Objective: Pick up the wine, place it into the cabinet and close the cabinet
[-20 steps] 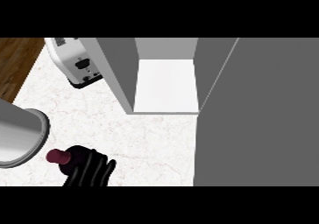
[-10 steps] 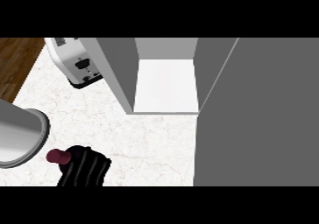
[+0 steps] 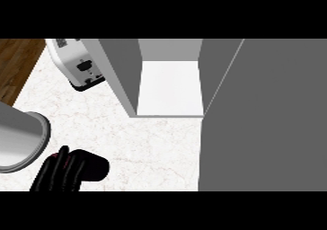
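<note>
Partly hidden: wine (image 3: 58,156), its dark body and a dark red bit showing at the counter's (image 3: 146,139) lower left. Neck end behind the black fingers of the left hand (image 3: 63,170). Just beside a grey pot (image 3: 17,137), cut off. Further up, an open cabinet (image 3: 167,85) and a toaster (image 3: 77,67).

a single black hand (image 3: 63,173) shows at about seven o'clock in the head view, rising from the lower edge. its fingers (image 3: 57,170) reach across the neck end of the dark wine bottle (image 3: 93,166), leaving most of its body in view; a sliver of red cap peeks out. no forearm shows, and no other hand.
</note>
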Motion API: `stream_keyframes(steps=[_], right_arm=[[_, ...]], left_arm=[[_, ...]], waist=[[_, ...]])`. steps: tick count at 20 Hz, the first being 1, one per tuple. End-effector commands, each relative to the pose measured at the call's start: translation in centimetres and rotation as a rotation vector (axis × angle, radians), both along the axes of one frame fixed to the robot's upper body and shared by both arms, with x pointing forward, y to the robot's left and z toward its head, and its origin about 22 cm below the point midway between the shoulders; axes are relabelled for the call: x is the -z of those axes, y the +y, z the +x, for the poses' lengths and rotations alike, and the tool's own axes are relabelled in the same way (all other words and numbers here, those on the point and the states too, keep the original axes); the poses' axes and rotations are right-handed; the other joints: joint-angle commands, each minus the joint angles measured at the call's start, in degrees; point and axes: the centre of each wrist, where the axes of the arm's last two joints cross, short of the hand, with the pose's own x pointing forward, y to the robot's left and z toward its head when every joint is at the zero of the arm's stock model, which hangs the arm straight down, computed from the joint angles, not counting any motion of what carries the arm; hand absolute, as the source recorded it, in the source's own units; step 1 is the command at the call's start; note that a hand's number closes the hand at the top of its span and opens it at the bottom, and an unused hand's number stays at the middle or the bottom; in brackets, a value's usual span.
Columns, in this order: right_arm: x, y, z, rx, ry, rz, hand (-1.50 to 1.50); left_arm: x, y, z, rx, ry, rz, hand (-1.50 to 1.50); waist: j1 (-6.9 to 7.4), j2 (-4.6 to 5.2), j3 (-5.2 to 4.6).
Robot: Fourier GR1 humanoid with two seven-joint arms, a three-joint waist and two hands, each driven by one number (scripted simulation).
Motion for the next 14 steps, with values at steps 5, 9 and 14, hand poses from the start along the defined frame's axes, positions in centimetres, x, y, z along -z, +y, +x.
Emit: stream_keyframes(steps=[5, 9, 14], right_arm=[[-1.0, -0.2, -2.2, -0.012, -0.026, 0.012, -1.5], [-2.0, 0.2, -3.5, -0.015, -0.053, 0.027, -1.5], [-1.9, 0.1, -3.1, -0.013, -0.032, 0.027, -1.5]], left_arm=[[-3.8, 4.3, -1.6, -0.072, -0.113, -0.006, -1.5], [-2.9, 5.1, -1.2, -0.091, -0.053, -0.032, -1.5], [-0.2, 7.0, 1.5, -0.107, 0.008, -0.047, -1.5]], waist=[[-0.01, 0.06, -0.03], [0.03, -0.04, -0.05], [-0.18, 0.11, -0.08]])
